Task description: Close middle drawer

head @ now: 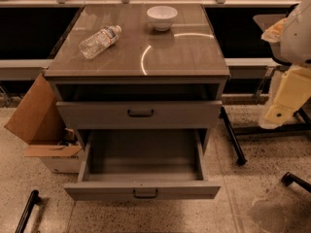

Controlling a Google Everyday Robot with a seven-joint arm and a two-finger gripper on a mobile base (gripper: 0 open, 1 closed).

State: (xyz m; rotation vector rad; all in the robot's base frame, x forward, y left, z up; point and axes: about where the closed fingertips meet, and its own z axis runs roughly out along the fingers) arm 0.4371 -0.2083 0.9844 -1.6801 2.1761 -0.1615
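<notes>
The grey cabinet (138, 52) stands in the centre of the camera view. Its middle drawer (143, 189) is pulled far out; it is wide and shallow, with a small dark bar handle (146, 193), and its inside is bare. The taller-fronted top drawer (141, 114) above it is pulled out a little. The lowest drawer is hidden under the open one. My arm and gripper (284, 101) are a white and yellowish shape at the right edge, level with the top drawer and well clear of the cabinet's right side.
A plastic bottle (99, 41) lies on the cabinet top, with a white bowl (162, 17) behind it. An open cardboard box (41, 125) stands left of the cabinet. Black chair legs (233, 140) and a caster (291, 179) are on the speckled floor to the right.
</notes>
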